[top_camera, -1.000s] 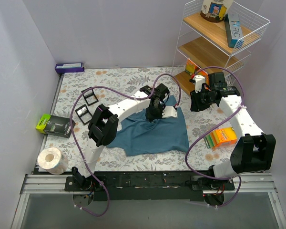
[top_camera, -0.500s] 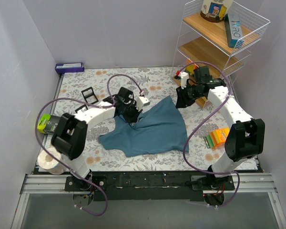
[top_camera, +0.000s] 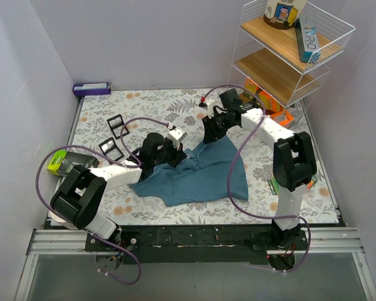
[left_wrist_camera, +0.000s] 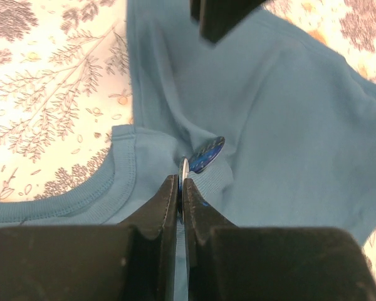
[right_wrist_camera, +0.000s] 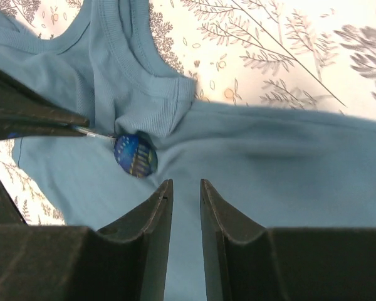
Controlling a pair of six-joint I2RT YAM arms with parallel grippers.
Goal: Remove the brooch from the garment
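Observation:
The teal-blue garment [top_camera: 203, 179] lies crumpled on the floral table. The brooch [right_wrist_camera: 135, 155] is a small round pin with a blue patterned face, sitting by the collar trim; it also shows in the left wrist view [left_wrist_camera: 207, 154]. My left gripper [left_wrist_camera: 182, 182] is shut on the brooch's thin whitish edge, at the shirt's upper left [top_camera: 177, 154]. My right gripper [right_wrist_camera: 186, 185] is narrowly open and empty, hovering over the cloth just right of the brooch, above the shirt's top edge [top_camera: 208, 134]. The brooch is too small to make out in the top view.
A toilet roll [top_camera: 69, 210] and a green box [top_camera: 66, 163] sit at the left edge. Two black frames [top_camera: 116, 125] lie behind the left arm. A purple box [top_camera: 91, 88] is at the back wall. A wire shelf [top_camera: 288, 56] stands back right, with orange packets [top_camera: 263, 99] under it.
My right arm swung left from beside the shelf to above the shirt's top edge. My left gripper moved left and up, and the shirt was dragged left with it.

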